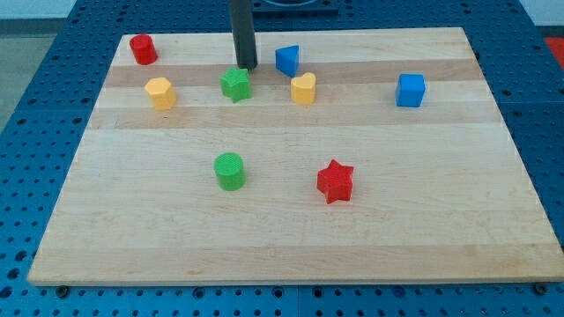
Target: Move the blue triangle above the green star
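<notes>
The blue triangle (287, 60) sits near the view's top, right of centre-left. The green star (235, 84) lies below and to the left of it. My tip (247, 68) stands just above the green star, at its upper right, and to the left of the blue triangle with a small gap between them. The rod rises straight up out of the view's top.
On the wooden board (282, 238) also lie a red cylinder (143, 49) at top left, a yellow hexagon (160, 92), a yellow heart (303, 89), a blue cube (411, 90), a green cylinder (230, 171) and a red star (335, 180).
</notes>
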